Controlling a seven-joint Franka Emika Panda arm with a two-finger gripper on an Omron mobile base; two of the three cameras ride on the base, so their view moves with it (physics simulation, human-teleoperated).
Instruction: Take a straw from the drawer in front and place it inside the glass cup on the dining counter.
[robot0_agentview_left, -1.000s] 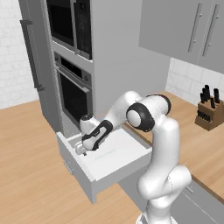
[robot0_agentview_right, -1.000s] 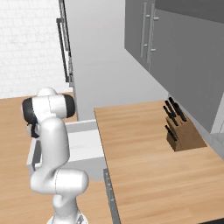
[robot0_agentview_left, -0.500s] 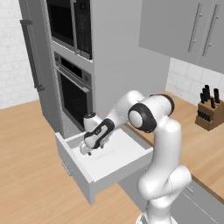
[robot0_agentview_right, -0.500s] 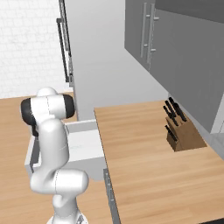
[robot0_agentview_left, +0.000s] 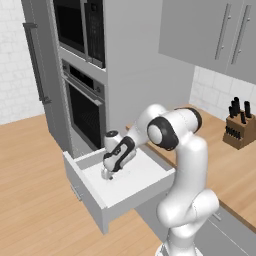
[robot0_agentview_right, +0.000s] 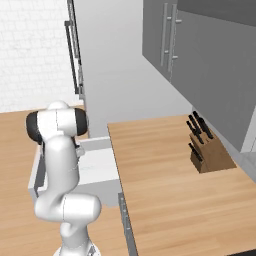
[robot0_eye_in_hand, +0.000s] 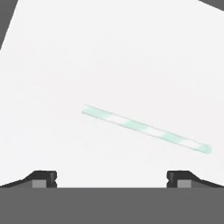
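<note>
Inside white drawer (robot0_agentview_left: 145, 175) floor: straw (robot0_eye_in_hand: 145, 129) flat; gripper (robot0_eye_in_hand: 111, 177) spread wide, empty; oven (robot0_agentview_left: 85, 107) behind.

Wood floor (robot0_agentview_left: 30, 200), grey cabinets (robot0_agentview_right: 200, 65) — white brick wall (robot0_agentview_right: 30, 50)

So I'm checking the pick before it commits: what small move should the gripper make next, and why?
Probably ease straight down over the straw. The gripper is open above the drawer floor, and the straw lies flat ahead of its fingertips, untouched.
</note>
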